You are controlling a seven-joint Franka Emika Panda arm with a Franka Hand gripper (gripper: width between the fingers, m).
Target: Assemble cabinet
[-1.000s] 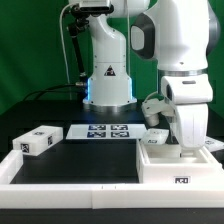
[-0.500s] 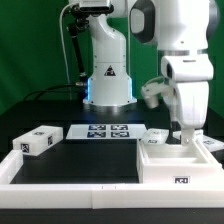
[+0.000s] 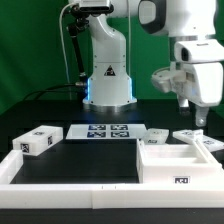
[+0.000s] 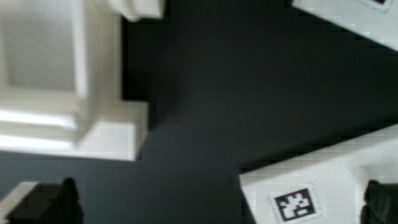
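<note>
The white cabinet body [image 3: 176,165] sits at the front on the exterior view's right, its open compartments facing up; it also shows in the wrist view [image 4: 63,75]. My gripper [image 3: 196,112] hangs above its far right corner, open and empty. In the wrist view the gripper [image 4: 214,205] has its fingers wide apart. A white tagged panel [image 4: 317,188] lies on the black table below it. Two flat tagged panels [image 3: 155,135] [image 3: 203,139] lie behind the body. A small white tagged block [image 3: 38,140] lies at the exterior view's left.
The marker board [image 3: 105,131] lies flat at the back middle in front of the arm's base [image 3: 108,85]. A low white rim [image 3: 70,183] runs along the front of the black table. Another white piece [image 4: 356,15] shows at the edge of the wrist view.
My gripper has risen from just over the cabinet body and shifted toward the exterior view's right. The parts on the table have not moved.
</note>
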